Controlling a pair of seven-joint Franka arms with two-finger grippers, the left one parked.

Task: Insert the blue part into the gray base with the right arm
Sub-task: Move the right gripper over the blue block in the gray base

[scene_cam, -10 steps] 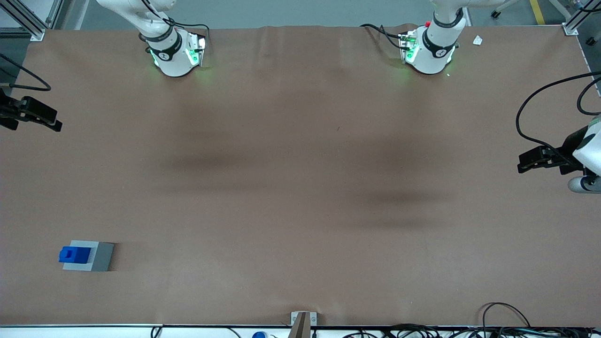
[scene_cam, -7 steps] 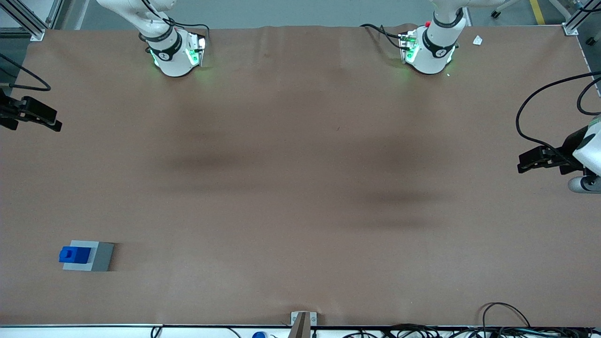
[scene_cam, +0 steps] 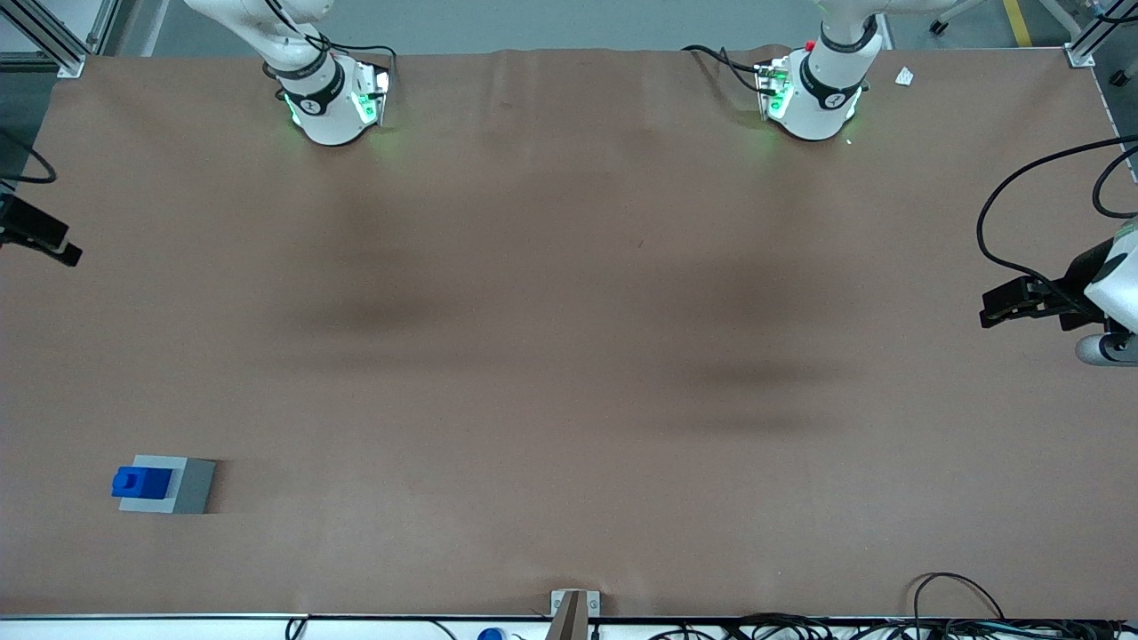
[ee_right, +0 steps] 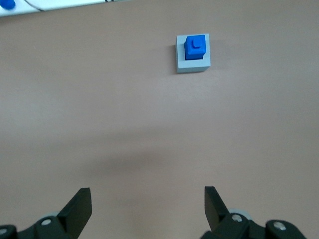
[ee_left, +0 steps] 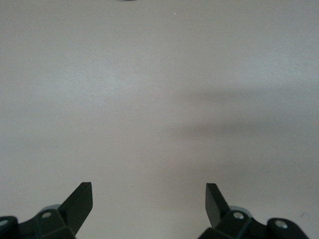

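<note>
The blue part sits on top of the gray base, toward the base's side that faces the working arm's end of the table, and stands up above it. Both are near the table's front edge at the working arm's end. The right wrist view shows the blue part on the gray base some way ahead of the gripper. My right gripper is open and empty, high above bare table. In the front view it is at the picture's edge, farther from the camera than the blocks.
The brown table cover spans the view. The two arm bases stand along the edge farthest from the camera. A metal bracket and cables lie at the front edge. A blue cap lies off the table's edge.
My right gripper has drawn back toward the working arm's end of the table and a little nearer the front camera. The blue part and gray base have not moved.
</note>
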